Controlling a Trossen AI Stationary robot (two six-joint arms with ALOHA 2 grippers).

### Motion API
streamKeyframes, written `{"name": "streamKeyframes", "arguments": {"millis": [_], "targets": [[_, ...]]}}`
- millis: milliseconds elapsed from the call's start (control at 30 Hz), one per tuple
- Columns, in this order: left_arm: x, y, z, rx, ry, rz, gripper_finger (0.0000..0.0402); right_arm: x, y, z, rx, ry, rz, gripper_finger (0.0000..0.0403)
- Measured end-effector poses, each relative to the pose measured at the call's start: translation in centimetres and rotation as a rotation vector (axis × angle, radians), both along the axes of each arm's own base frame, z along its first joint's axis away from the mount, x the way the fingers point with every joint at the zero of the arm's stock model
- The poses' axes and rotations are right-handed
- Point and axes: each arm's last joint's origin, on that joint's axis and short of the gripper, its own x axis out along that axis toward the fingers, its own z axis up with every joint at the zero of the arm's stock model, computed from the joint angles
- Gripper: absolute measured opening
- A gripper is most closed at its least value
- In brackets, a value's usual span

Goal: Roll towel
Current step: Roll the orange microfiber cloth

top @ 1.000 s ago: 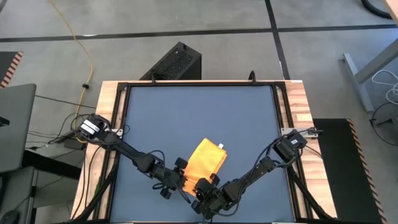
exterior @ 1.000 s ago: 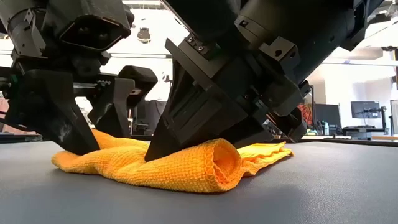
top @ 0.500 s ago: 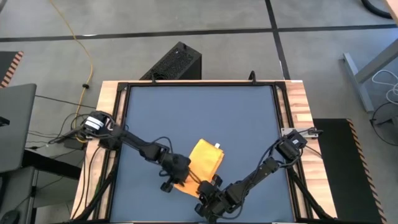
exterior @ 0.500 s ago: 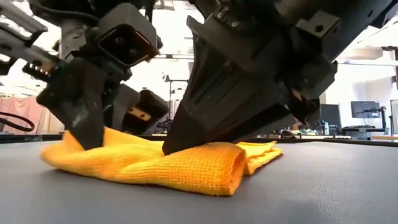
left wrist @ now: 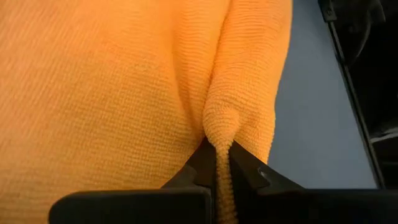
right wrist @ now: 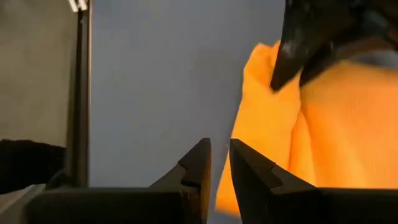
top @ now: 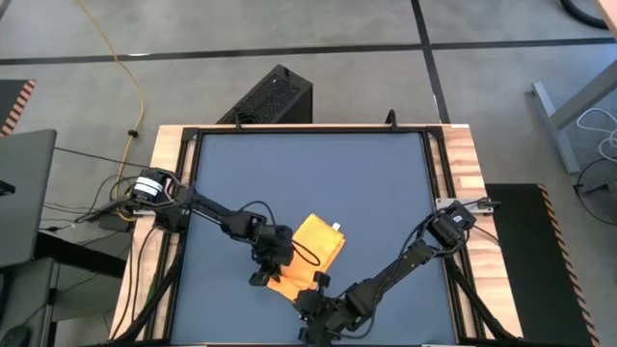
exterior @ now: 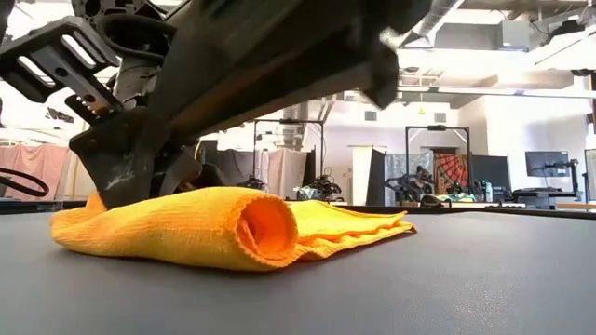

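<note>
The yellow-orange towel (top: 315, 251) lies flat on the dark blue tabletop (top: 308, 173), near the front edge, its white tag (top: 337, 227) at the far corner. Its near end is curled over into a loose roll (exterior: 265, 228) with a hollow mouth. My left gripper (top: 273, 272) stands at the towel's left side, shut on the cloth. My right gripper (top: 310, 301) hovers just in front of the rolled end, clear of the towel (right wrist: 323, 137). Its fingers (right wrist: 199, 162) stand a narrow gap apart with nothing between them. My left gripper pinches a raised ridge of the towel (left wrist: 217, 134) between its two fingers, at the towel's left side; how many layers cannot be told. The fingers (exterior: 116, 186) slant down onto it from the left. The towel stays lying on the table, bunched slightly at the pinch.
A wooden frame (top: 174, 193) borders the tabletop on the left and right. A black box (top: 275, 96) stands on the floor beyond the far edge. The far half of the tabletop is bare.
My left gripper has stayed at the towel, rolled about its wrist and shut on the cloth's left side. My right gripper has risen off the towel's rolled near end and turned. The roll now lies free on the table, its hollow mouth showing.
</note>
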Motion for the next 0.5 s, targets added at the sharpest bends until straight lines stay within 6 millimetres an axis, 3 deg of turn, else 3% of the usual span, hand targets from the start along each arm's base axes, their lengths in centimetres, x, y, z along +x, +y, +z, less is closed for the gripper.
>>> {"name": "streamKeyframes", "arguments": {"millis": [300,500], "targets": [[-0.2,0.0,0.0,-0.112,0.137,0.09,0.0004,2.3,-2.5,-1.6,0.015,0.023,0.013,0.0087],[-0.4,-0.3,-0.1,-0.068,0.069,-0.014,0.0032,2.7,-2.8,-3.8,0.031,0.058,-0.022,0.0087]]}}
